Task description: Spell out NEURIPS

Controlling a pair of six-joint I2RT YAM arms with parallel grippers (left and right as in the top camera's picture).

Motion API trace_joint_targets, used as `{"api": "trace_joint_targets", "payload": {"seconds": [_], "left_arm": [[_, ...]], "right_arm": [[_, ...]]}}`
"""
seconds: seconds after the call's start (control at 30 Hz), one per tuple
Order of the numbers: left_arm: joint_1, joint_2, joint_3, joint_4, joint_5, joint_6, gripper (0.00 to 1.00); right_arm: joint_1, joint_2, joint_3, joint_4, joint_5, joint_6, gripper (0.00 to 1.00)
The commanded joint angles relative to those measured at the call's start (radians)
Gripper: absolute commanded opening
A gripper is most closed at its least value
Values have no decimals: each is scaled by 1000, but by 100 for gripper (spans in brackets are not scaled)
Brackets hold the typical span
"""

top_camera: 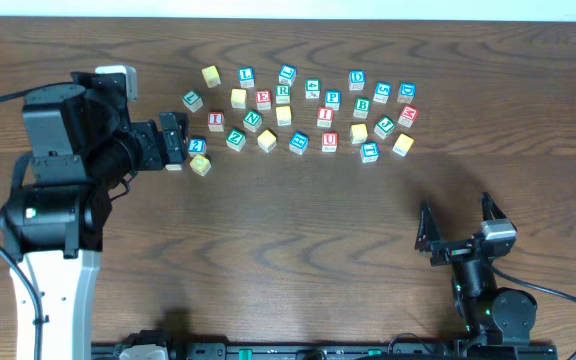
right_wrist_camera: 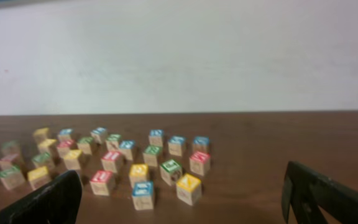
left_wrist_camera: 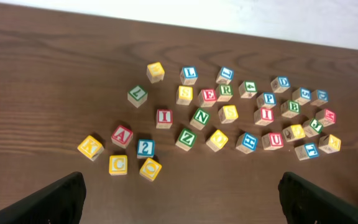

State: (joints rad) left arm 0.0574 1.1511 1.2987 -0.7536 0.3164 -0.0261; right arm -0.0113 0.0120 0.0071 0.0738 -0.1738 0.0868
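Many small wooden letter cubes lie scattered across the far middle of the table. Among them I see the green N (top_camera: 252,120) (left_wrist_camera: 199,117), red E (top_camera: 263,99) (left_wrist_camera: 207,96), green R (top_camera: 283,92) (left_wrist_camera: 224,91), red U (top_camera: 329,141) (left_wrist_camera: 273,140), red I (top_camera: 324,117) (left_wrist_camera: 265,115), blue P (top_camera: 333,99) (left_wrist_camera: 266,99) and a yellow S (top_camera: 238,98) (left_wrist_camera: 184,94). My left gripper (top_camera: 180,140) (left_wrist_camera: 179,202) hovers open at the cluster's left edge, holding nothing. Far off at the front right, my right gripper (top_camera: 458,222) (right_wrist_camera: 185,213) is open and empty.
Other cubes sit among these: a second red I (left_wrist_camera: 163,117), a blue 2 (left_wrist_camera: 145,147), a red A (left_wrist_camera: 122,135) and yellow ones (left_wrist_camera: 118,165) nearest my left fingers (left_wrist_camera: 61,199). A pale wall (right_wrist_camera: 179,56) rises behind the table's far edge.
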Motion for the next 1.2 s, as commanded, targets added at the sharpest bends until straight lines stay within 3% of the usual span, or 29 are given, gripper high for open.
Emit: {"api": "trace_joint_targets", "payload": {"seconds": [0.0,0.2,0.43,0.83,1.17], "left_arm": [[4,18,19,-4,13,-5,98],[4,48,18,-31,13,-5,98],[4,57,18,-31,12,-5,98],[4,57,18,-31,13,-5,98],[4,57,18,-26,13,-5,98]], "right_arm": [[-8,-3,19,9,-54,26,99],[-8,126,160,-13,-65,32,99],[-8,467,455,-88,-126,31,99],[-8,1051,1162,-622,-200,27,99],[16,1432,1612,-929,-278,-44,99]]}}
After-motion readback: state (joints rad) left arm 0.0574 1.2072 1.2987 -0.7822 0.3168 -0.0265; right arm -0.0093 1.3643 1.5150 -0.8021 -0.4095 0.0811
